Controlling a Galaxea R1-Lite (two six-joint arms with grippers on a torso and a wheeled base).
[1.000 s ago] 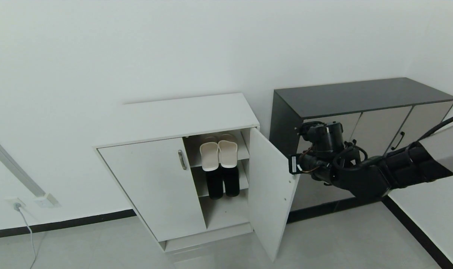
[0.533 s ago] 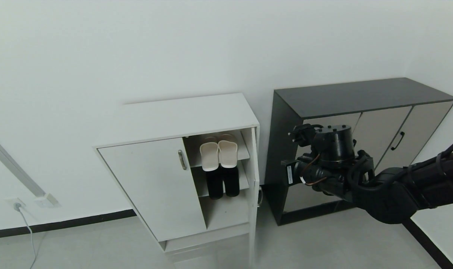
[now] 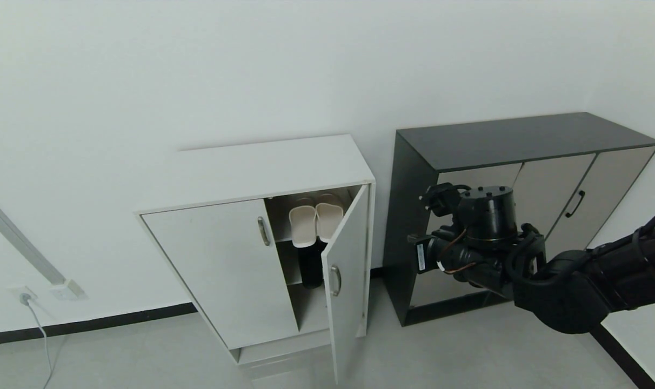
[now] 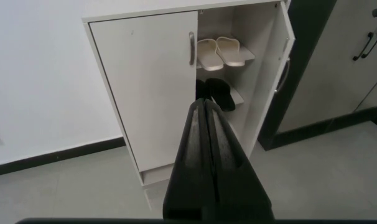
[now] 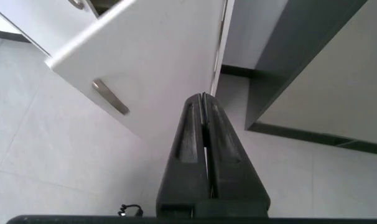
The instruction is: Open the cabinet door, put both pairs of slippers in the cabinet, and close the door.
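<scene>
Looking at a white cabinet standing against the wall, just beside a dark cabinet on the robot's right. Keeping its left door shut and letting its right door hang partly open, swung out over the floor on hinges at the cabinet's right side, with a curved metal handle showing on the outer face.

Finding both pairs of slippers inside already: the white pair lying side by side on the upper shelf, the black pair sitting on the shelf just below. Seeing the black pair partly hidden behind the half-open door in the head view, and showing more fully in the left wrist view.

Holding the right end effector closed, fingers pressed together and gripping nothing. Pointing it at the outer face of the right door, near the hinge edge and to one side of the handle. Being unable to tell whether the tips are touching the panel. Extending the right arm in front of the dark cabinet.

Keeping the left end effector closed and empty too, aimed at the cabinet front from well back.
</scene>
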